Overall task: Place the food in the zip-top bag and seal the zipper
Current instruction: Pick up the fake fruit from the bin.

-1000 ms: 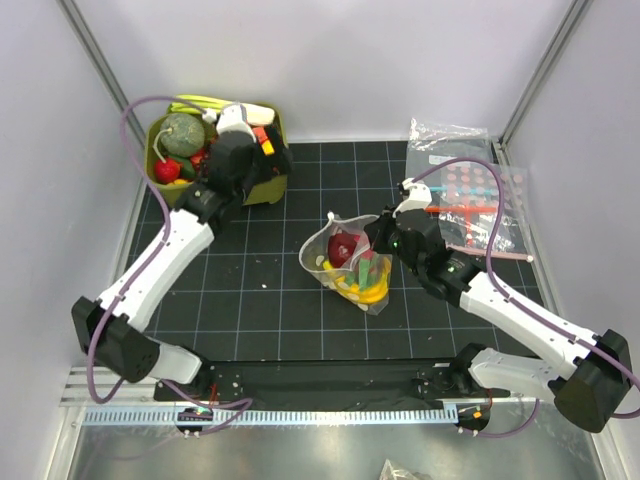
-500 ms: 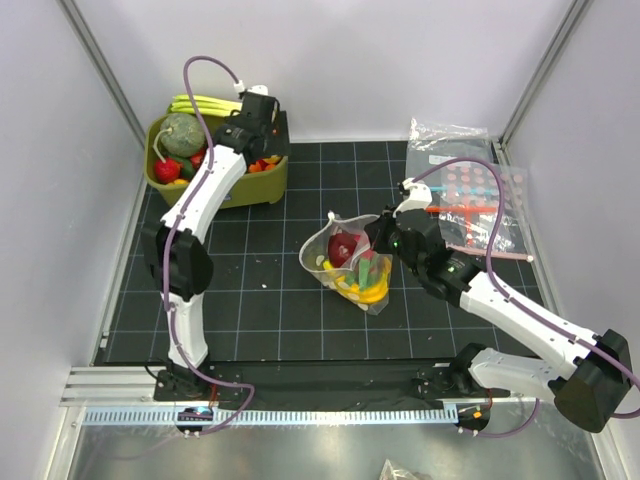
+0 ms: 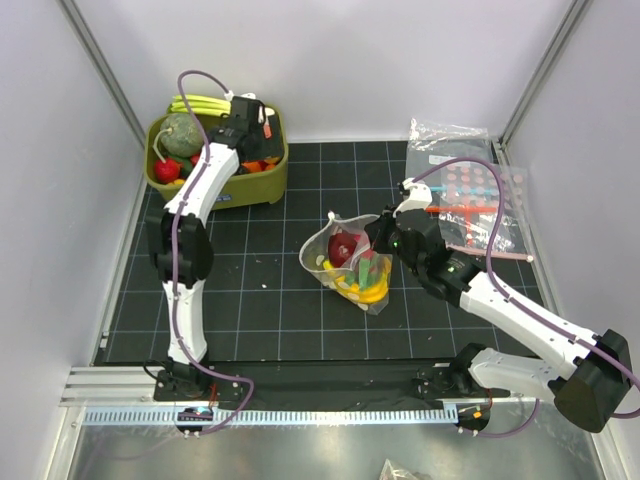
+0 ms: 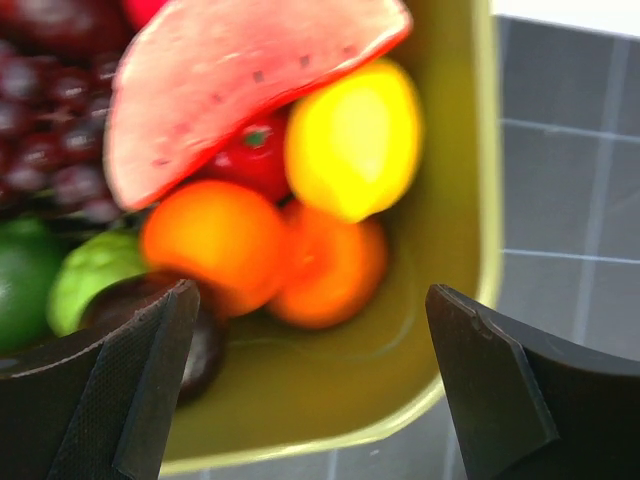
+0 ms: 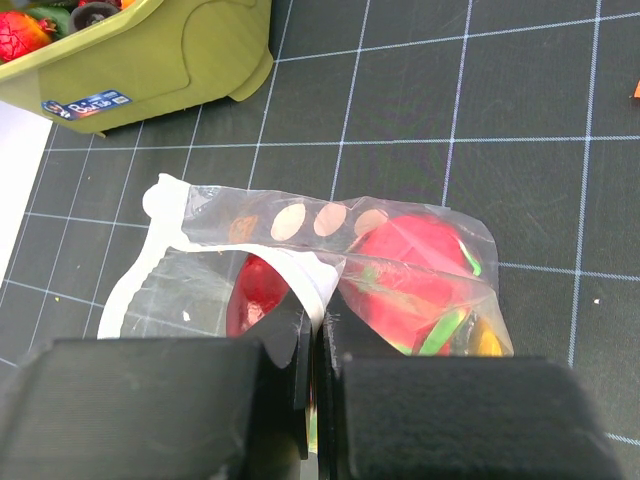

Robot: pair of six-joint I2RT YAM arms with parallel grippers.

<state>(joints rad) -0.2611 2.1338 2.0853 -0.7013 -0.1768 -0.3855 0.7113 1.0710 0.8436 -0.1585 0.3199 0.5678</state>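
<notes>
Clear plastic with cream dots, the bag [image 3: 345, 262] sits crumpled at the centre of the top view on the black gridded counter [image 3: 260, 290], its mouth gaping toward the upper left. Inside it show a red fruit [image 5: 415, 260], a yellow piece [image 3: 366, 294] and something green [image 3: 371, 268]. The white zipper [image 5: 128, 290] curls along the open mouth, unsealed. In the right wrist view, the right jaws sit at the bottom centre, pressed together on the bag's white mouth edge. The right arm [image 3: 500, 305] reaches in from the lower right of the top view.

In the upper left of the top view stands a green bin [image 3: 268, 182] heaped with toy food, and the left arm [image 3: 190, 215] stretches up into it. The left wrist view shows the left jaws spread wide and holding nothing, over a watermelon slice [image 4: 240, 80], a lemon [image 4: 352, 140] and two oranges [image 4: 215, 240]. Clear bags with pink-red dots [image 3: 470, 190] lie at the upper right, well apart from the bag.
</notes>
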